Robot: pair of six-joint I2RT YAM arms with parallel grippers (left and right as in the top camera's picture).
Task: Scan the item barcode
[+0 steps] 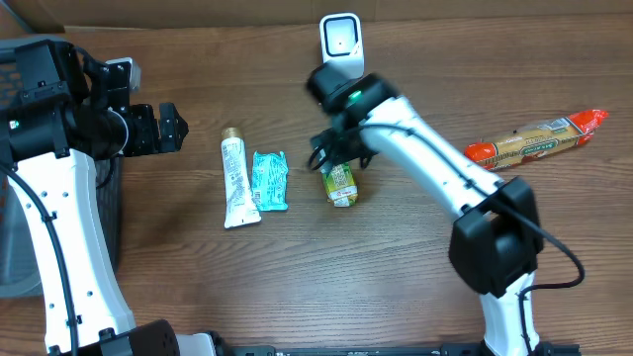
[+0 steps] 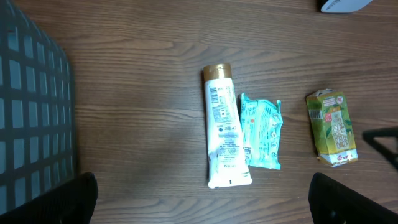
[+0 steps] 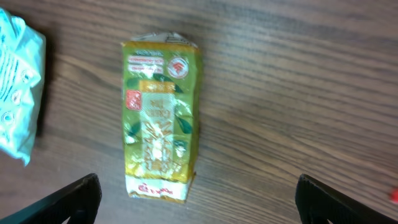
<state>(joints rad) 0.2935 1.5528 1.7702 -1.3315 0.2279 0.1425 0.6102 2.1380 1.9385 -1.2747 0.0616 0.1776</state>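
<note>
A green drink carton (image 3: 160, 118) lies flat on the wooden table, also seen in the overhead view (image 1: 341, 185). My right gripper (image 1: 331, 150) hovers just above its far end, open, with its dark fingertips (image 3: 68, 199) wide apart and nothing between them. The white barcode scanner (image 1: 339, 40) stands at the back of the table, behind that gripper. My left gripper (image 1: 170, 127) is open over bare table at the left, well apart from the items. From its wrist view I see a white tube (image 2: 222, 127), a teal packet (image 2: 261, 134) and the carton (image 2: 333, 127).
A long orange and tan snack pack (image 1: 539, 140) lies at the right. A dark mesh basket (image 2: 31, 112) stands at the left edge, under the left arm. The tube (image 1: 235, 183) and packet (image 1: 269, 180) lie side by side left of the carton.
</note>
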